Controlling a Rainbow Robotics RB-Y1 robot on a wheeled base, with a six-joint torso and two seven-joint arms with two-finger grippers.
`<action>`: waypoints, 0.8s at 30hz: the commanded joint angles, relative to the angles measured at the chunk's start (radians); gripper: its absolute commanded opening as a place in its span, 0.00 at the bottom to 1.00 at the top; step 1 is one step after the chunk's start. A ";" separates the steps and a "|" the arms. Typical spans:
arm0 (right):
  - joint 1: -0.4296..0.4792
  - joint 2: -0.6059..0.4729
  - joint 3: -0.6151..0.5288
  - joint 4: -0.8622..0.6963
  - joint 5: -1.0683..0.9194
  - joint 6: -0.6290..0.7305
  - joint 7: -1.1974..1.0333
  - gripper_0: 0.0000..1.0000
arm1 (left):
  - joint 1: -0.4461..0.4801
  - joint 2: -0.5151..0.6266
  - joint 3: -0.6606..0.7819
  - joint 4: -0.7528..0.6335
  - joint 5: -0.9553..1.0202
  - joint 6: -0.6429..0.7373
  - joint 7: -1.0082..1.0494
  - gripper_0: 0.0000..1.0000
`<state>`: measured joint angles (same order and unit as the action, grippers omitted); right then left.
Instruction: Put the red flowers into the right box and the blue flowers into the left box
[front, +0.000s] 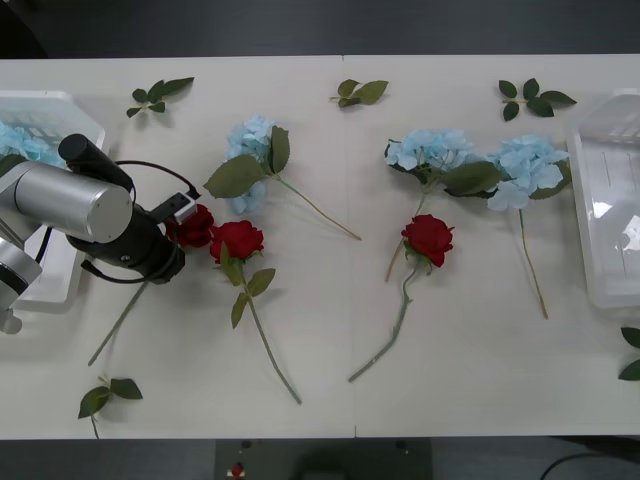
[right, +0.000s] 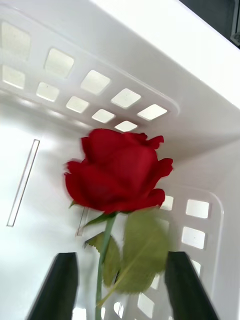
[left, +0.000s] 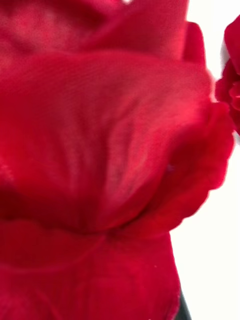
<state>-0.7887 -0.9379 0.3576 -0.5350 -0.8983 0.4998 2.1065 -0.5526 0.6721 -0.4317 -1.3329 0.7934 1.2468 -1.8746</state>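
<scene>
My left gripper (front: 183, 215) is down at a red flower (front: 197, 226) on the table, whose petals (left: 100, 150) press close in the left wrist view. A second red flower (front: 237, 240) lies beside it and a third (front: 428, 238) at mid-table. Three blue flowers (front: 255, 140) (front: 430, 150) (front: 525, 165) lie farther back. Another blue flower (front: 25, 142) rests in the left box (front: 70, 100). My right gripper (right: 120, 260) is open inside the right box (right: 60, 65) (front: 583, 200), and a red flower (right: 117, 170) lies there with its stem between the black fingers (right: 57, 285).
Loose green leaf sprigs lie along the far edge (front: 160, 95) (front: 362, 92) (front: 535, 98), near the front left (front: 105, 393) and at the right edge (front: 632, 350). Long stems trail from the flowers toward the front of the table.
</scene>
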 joint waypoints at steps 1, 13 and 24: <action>-0.011 -0.015 -0.005 -0.010 -0.007 -0.006 0.021 0.79 | -0.035 0.004 -0.002 -0.002 -0.010 -0.006 0.028 0.00; -0.009 -0.079 -0.005 -0.221 -0.271 0.307 -0.002 0.85 | -0.047 0.015 0.045 -0.045 -0.011 0.007 0.018 0.00; 0.077 -0.127 0.063 -0.537 -0.674 0.411 -0.240 0.86 | -0.046 0.014 0.274 -0.097 0.027 0.160 -0.006 0.00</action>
<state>-0.7370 -1.0135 0.3894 -0.9807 -1.5505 0.9362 1.9457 -0.5702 0.6719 -0.1865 -1.4002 0.7942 1.3863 -1.8684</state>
